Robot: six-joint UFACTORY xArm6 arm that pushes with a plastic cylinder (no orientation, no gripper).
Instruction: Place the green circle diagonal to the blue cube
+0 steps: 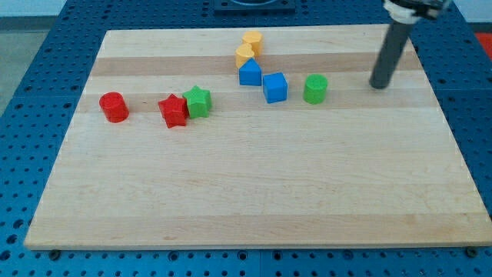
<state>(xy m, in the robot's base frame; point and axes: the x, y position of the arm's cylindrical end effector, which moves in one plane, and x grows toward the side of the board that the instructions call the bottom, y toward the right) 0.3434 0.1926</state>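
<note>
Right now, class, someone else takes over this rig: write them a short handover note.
My tip rests on the board to the view's right of the green circle, apart from it, touching no block.
The green circle stands just right of the blue cube, level with it, a small gap between.
Done: nothing that shows; the circle sits beside the cube, not diagonal.
Left: push the circle up or down the view until it sits off a corner of the cube.

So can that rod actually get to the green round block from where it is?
Probably yes: my tip sits to the view's right of the green circle, with bare board between them; the blue cube lies beyond it.
</note>
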